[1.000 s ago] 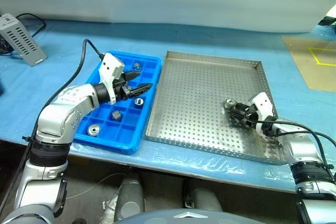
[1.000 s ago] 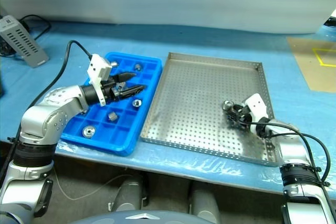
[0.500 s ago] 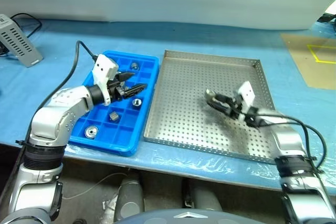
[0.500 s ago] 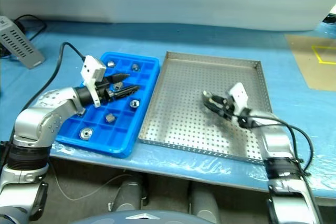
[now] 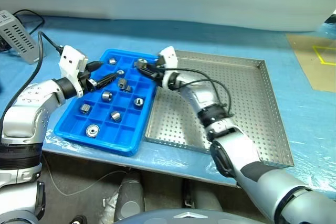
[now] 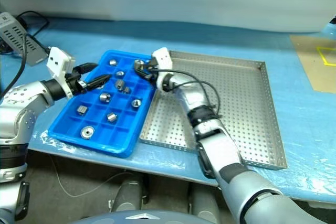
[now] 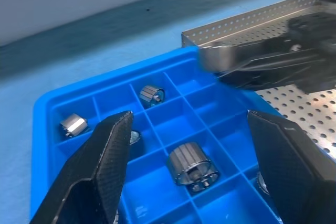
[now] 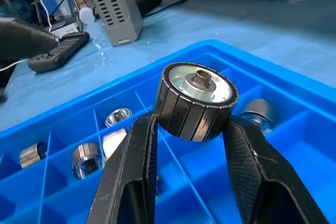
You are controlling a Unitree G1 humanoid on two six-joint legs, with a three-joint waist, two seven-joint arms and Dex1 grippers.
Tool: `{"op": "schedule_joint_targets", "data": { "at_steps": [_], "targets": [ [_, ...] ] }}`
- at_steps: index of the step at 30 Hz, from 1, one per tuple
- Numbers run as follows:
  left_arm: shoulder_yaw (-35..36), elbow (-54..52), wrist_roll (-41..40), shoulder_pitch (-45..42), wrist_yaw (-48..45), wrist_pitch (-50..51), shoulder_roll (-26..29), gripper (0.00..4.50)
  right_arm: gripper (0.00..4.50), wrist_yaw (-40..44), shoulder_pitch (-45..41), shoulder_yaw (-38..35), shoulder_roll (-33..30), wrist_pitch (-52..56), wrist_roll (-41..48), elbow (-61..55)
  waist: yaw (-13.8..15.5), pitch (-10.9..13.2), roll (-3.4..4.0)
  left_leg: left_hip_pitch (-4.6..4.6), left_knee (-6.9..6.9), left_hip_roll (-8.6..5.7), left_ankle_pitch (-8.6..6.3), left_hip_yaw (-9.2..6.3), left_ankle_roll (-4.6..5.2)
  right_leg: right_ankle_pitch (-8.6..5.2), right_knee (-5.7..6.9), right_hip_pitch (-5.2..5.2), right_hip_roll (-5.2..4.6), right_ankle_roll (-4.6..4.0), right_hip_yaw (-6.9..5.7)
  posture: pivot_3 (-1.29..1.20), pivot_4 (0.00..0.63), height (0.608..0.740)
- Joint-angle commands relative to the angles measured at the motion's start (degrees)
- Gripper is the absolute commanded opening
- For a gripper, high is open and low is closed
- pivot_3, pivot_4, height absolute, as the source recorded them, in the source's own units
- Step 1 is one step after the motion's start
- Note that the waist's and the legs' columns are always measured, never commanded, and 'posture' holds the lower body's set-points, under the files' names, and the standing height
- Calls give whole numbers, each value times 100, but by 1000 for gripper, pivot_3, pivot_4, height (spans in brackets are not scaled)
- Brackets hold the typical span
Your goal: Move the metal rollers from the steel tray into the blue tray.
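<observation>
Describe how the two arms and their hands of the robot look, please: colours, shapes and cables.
Both arms are built of rounded silver-grey shells with black ribbed joint rings. Each ends in a white block at the wrist and a hand with two black tapered fingers, textured on the inner faces: the left hand, the right hand. A black cable runs loosely along each arm to its wrist block. No markings are readable.

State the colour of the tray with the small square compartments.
Bright blue. The blue tray shows best in the left eye view.
</observation>
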Motion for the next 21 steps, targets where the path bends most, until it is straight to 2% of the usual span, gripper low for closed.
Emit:
{"op": "schedule_joint_targets", "data": {
  "at_steps": [1,10,18,21],
  "targets": [
    [178,-466,-136,87,164,114,-43,3663,1464,-374,-409,-279,15,-162,-52,251,27,0,-1,-10,3,-2,0,-1,0,1,10,-9,0,1,-2,88,150,740],
    [259,-826,-300,294,365,381,-50,3663,1464,-262,-547,-505,-155,-101,-91,506,100,0,-2,-9,7,2,14,-6,-23,1,32,-19,8,1,-4,100,150,740],
    [216,-826,-337,251,398,460,-24,3663,1464,-345,-333,-341,-20,-364,-415,634,103,0,-2,-1,6,2,21,-6,-35,1,37,-19,10,0,1,92,150,740],
    [201,-841,-355,224,399,486,-16,3663,2475,-521,-311,-387,-10,-471,-493,729,104,0,-2,-1,5,2,21,-6,-34,0,36,-19,10,0,1,90,150,740]
  ]
}}
